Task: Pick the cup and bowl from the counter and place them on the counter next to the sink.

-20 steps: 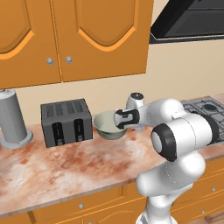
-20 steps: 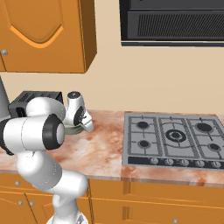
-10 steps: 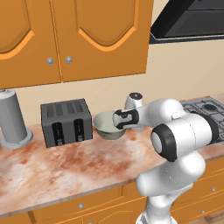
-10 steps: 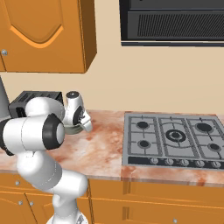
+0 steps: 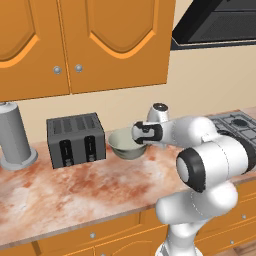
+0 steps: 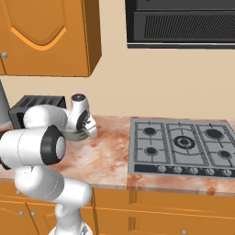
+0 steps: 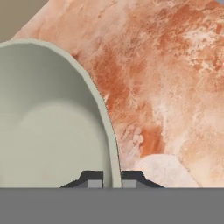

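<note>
Lifted slightly, pale grey-green bowl (image 7: 48, 127) rim sits between end effector (image 7: 112, 180) fingertips

hand (image 7: 112, 177) and bowl (image 7: 48, 118) now slightly higher off counter (image 7: 175, 78)

Bowl (image 7: 48, 127): smooth, matt, pale grey-green glaze-like surface, its thin rim between the dark fingertips (image 7: 92, 178). Counter (image 7: 175, 74) beside the hand: polished-looking mottled reddish-pink marble. Cabinets (image 5: 100, 45): satin orange wood.

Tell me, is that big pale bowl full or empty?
Empty: the hand view looks into the bowl and shows only smooth bare inside, with the fingers straddling its rim.
</note>
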You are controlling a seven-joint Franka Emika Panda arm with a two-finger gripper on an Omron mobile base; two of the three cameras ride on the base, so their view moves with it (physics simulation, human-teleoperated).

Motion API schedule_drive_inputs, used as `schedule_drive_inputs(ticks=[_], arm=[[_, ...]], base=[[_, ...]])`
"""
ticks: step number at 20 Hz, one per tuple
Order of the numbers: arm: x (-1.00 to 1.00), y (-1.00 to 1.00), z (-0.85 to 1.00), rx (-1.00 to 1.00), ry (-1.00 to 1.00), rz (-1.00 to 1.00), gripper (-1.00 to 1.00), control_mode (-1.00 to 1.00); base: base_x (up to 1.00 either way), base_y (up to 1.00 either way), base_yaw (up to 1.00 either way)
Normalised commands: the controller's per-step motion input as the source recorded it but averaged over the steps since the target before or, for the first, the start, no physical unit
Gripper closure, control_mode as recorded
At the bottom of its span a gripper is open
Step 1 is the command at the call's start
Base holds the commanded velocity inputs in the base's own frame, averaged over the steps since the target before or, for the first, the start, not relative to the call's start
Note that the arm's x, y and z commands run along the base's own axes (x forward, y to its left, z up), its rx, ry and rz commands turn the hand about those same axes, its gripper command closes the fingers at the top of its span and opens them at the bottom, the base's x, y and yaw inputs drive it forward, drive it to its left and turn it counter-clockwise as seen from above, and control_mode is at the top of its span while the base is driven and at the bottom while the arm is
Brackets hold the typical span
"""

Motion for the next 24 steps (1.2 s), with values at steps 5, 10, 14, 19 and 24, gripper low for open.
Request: schedule_drive_inputs(ticks=[5, 10, 14, 19, 24], arm=[[-0.75, -0.48, 0.24, 0.19, -0.04, 0.00, 1.00, -1.00], [-0.68, -0.45, 0.27, 0.12, -0.06, 0.00, 1.00, -1.00], [-0.65, -0.40, 0.43, 0.02, -0.01, 0.00, 1.00, -1.00], [-0.52, -0.28, 0.50, -0.01, 0.02, 0.00, 1.00, -1.00], [-0.46, -0.20, 0.56, -0.02, 0.08, 0.02, 1.00, -1.00]], base=[[0.00, 0.00, 0.00], [0.00, 0.00, 0.00], [0.00, 0.00, 0.00], [0.00, 0.00, 0.00], [0.00, 0.00, 0.00]])
